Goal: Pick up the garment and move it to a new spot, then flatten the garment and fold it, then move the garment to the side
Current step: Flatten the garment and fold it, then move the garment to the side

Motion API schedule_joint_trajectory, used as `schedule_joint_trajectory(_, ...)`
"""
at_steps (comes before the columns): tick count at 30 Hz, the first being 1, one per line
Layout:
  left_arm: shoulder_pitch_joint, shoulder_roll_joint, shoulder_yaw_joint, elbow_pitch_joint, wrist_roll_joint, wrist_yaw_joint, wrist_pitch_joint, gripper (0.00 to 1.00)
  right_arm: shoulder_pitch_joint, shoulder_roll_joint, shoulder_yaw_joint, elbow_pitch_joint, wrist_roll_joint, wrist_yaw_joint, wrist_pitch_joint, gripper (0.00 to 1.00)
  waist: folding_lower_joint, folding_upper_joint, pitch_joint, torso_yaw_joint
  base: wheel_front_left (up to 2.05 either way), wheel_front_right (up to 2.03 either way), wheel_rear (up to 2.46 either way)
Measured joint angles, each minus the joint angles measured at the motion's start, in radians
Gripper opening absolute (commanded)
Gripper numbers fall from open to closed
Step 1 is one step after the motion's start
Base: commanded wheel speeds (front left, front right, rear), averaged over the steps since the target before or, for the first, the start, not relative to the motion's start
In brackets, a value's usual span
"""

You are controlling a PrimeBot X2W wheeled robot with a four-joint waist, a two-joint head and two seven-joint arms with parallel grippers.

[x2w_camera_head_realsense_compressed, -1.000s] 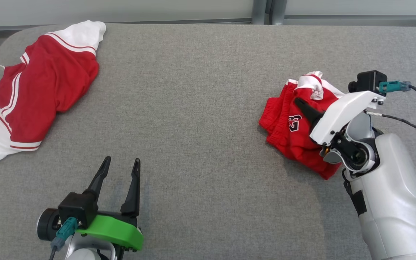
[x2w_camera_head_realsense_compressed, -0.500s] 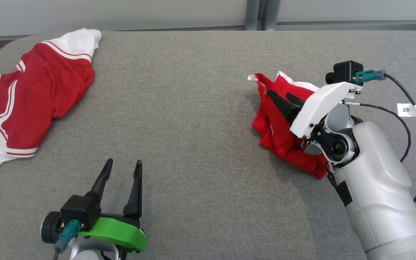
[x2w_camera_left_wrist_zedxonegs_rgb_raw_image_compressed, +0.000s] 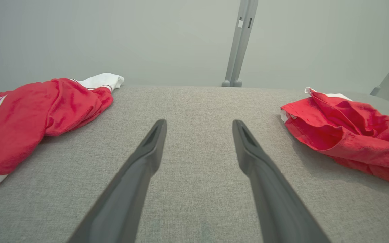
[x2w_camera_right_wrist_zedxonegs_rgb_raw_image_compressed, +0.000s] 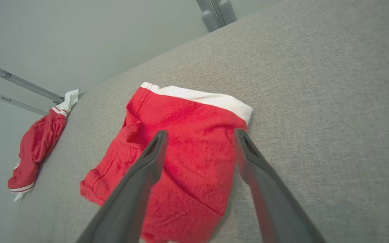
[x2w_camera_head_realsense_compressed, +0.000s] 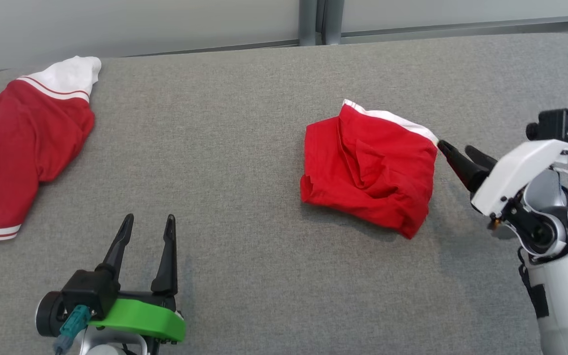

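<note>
Head view: red shorts [x2w_camera_head_realsense_compressed: 370,167] lie crumpled on the grey table [x2w_camera_head_realsense_compressed: 244,123]; right gripper [x2w_camera_head_realsense_compressed: 454,146], spread and empty, sits just beside them; left gripper [x2w_camera_head_realsense_compressed: 149,217] likewise, well apart.

Green-shrouded left end effector [x2w_camera_head_realsense_compressed: 149,217], white-shrouded right end effector [x2w_camera_head_realsense_compressed: 454,146], dark fingers [x2w_camera_head_realsense_compressed: 115,246], silver forearm [x2w_camera_head_realsense_compressed: 567,276], teal plugs [x2w_camera_head_realsense_compressed: 70,323]
</note>
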Motion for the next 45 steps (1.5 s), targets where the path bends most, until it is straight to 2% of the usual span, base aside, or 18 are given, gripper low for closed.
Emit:
schedule_joint_trajectory(5, 0.016, 0.006, 0.010, -0.026, 0.011, 0.009, -0.001, 1.00, 0.086, -0.014, -0.066, -0.021, -0.028, 0.000, 0.085, 1.00, 0.0000, 0.0000, 0.005, -0.008, 0.00, 0.00, 0.00)
schedule_joint_trajectory(11, 0.014, 0.004, 0.002, -0.032, 0.030, 0.008, -0.002, 1.00, 0.094, 0.025, -0.114, 0.006, -0.036, 0.000, 0.133, 1.00, 0.0000, 0.0000, 0.024, 0.008, 0.00, 0.00, 0.00)
schedule_joint_trajectory(22, -0.005, -0.020, -0.016, -0.007, 0.042, -0.005, -0.005, 1.00, -0.002, 0.080, -0.202, 0.152, -0.063, 0.000, 0.082, 1.00, 0.0000, 0.0000, 0.038, 0.075, 0.00, 0.00, 0.00)
schedule_joint_trajectory(23, -0.005, -0.024, -0.016, -0.004, 0.042, -0.006, -0.005, 1.00, -0.008, 0.082, -0.206, 0.166, -0.063, 0.000, 0.075, 0.75, 0.0000, 0.0000, 0.038, 0.082, 0.00, 0.00, 0.00)
schedule_joint_trajectory(24, -0.004, -0.027, -0.017, -0.001, 0.041, -0.008, -0.005, 1.00, -0.012, 0.084, -0.202, 0.176, -0.065, 0.000, 0.060, 0.05, 0.0000, 0.0000, 0.037, 0.089, 0.00, 0.00, 0.00)
schedule_joint_trajectory(25, -0.004, -0.031, -0.018, 0.002, 0.041, -0.009, -0.006, 1.00, -0.014, 0.086, -0.190, 0.182, -0.072, 0.000, 0.048, 0.00, 0.0000, 0.0000, 0.034, 0.095, 0.00, 0.00, 0.00)
schedule_joint_trajectory(31, 0.001, -0.046, -0.007, 0.009, 0.041, -0.014, -0.006, 1.00, -0.026, 0.074, -0.100, 0.168, -0.076, 0.000, 0.034, 0.00, 0.0000, 0.0000, 0.010, 0.121, 0.00, 0.00, 0.00)
schedule_joint_trajectory(35, 0.014, -0.057, 0.009, 0.012, 0.042, -0.022, -0.006, 1.00, -0.038, 0.027, -0.006, 0.105, -0.076, 0.000, 0.043, 0.00, 0.0000, 0.0000, -0.012, 0.128, 0.00, 0.00, 0.00)
schedule_joint_trajectory(40, 0.026, -0.084, 0.027, 0.014, 0.047, -0.036, -0.006, 1.00, -0.045, -0.040, 0.106, 0.008, -0.046, 0.000, 0.107, 0.00, 0.0000, 0.0000, -0.040, 0.134, 0.00, 0.00, 0.00)
schedule_joint_trajectory(45, 0.044, -0.111, 0.052, 0.017, 0.062, -0.053, -0.006, 1.00, -0.041, -0.108, 0.114, -0.050, -0.022, 0.000, 0.181, 0.00, 0.0000, 0.0000, -0.053, 0.141, 0.00, 0.00, 0.00)
